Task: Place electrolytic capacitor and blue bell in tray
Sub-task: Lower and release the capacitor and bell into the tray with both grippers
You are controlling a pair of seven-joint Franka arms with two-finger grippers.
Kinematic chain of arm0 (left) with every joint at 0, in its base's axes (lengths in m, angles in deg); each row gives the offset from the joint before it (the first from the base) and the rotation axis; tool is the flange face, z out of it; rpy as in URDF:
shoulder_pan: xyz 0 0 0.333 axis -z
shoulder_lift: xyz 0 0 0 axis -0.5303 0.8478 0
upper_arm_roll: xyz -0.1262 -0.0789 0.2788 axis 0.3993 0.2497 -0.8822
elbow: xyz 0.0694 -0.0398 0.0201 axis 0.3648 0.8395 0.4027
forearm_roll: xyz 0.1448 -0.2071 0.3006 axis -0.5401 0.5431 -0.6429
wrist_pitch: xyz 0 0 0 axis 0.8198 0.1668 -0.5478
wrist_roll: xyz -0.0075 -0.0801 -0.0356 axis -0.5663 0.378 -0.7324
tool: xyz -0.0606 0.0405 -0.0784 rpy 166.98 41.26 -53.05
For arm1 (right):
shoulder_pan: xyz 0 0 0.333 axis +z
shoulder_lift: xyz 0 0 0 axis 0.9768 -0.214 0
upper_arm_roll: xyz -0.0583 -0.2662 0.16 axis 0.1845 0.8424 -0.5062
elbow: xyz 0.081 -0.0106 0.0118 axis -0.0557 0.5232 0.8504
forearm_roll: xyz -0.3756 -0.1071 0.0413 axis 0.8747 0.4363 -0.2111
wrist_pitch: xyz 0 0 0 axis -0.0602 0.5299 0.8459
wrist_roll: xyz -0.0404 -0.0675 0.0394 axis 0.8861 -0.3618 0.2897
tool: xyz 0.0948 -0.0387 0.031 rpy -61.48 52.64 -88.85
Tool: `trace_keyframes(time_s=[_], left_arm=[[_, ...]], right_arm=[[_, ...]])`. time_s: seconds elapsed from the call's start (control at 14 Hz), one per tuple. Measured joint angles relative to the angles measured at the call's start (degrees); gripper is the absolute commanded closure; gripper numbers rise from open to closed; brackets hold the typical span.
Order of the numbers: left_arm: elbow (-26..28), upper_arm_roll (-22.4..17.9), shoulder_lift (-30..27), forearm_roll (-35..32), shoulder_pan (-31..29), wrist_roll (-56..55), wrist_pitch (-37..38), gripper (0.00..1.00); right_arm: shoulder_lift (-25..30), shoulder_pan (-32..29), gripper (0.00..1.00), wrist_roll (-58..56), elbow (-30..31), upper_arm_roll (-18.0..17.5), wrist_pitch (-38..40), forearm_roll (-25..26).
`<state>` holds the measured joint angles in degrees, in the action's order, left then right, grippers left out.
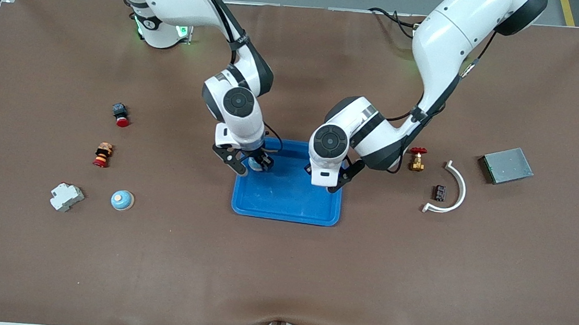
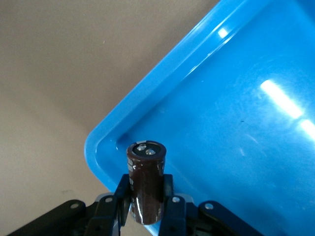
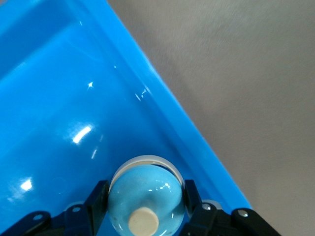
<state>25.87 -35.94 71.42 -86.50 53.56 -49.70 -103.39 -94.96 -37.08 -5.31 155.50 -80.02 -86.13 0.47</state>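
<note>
Cloth of brown colour covers the desk (image 1: 278, 287), and the shallow bright blue plastic tray (image 1: 286, 204) lies in the middle of the front frame. No loose thing lies on the visible part of its glossy floor. Both hands are over it.

The right hand (image 1: 251, 163) is over the tray corner in the upper part, toward the right arm's end. It is clenched on a light blue dome-shaped bell (image 3: 146, 199) with a pale knob, just beside the raised rim (image 3: 172, 123). The left hand (image 1: 329, 182) is over the corner toward the left arm's end. Its fingers (image 2: 170, 206) grasp a dark brown cylindrical electrolytic capacitor (image 2: 146, 182), upright, near the rounded corner of the rim (image 2: 98, 147). I cannot tell if the bell or the capacitor touches the floor.

A second light blue bell (image 1: 122, 200) stands on the desk toward the right arm's end, beside a white plastic breaker (image 1: 66, 197). A grey metal box (image 1: 506, 165) and a white curved strip (image 1: 449, 189) lie toward the left arm's end. Bare cloth surrounds the tray, and the lower part of the frame is open desk.
</note>
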Motion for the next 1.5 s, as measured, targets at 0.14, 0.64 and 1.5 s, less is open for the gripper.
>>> trace_keyframes(time_s=[0.14, 0.64, 1.5], left_arm=[[0.3, 0.0, 0.9, -1.3, 0.2, -0.2, -0.3, 1.0], [0.4, 0.0, 2.3, -1.6, 1.0, -0.2, -0.7, 0.96], [-1.2, -0.6, 0.7, -4.3, 0.7, 0.4, 1.3, 0.0]], right_arm=[[-1.5, 0.6, 1.0, 1.0, -1.1, 0.1, 0.0, 0.3], [-2.4, 0.7, 0.0, 3.0, -2.8, 0.3, 0.1, 0.3], [-0.4, -7.5, 0.0, -20.5, -17.4, 1.9, 28.5, 4.8]])
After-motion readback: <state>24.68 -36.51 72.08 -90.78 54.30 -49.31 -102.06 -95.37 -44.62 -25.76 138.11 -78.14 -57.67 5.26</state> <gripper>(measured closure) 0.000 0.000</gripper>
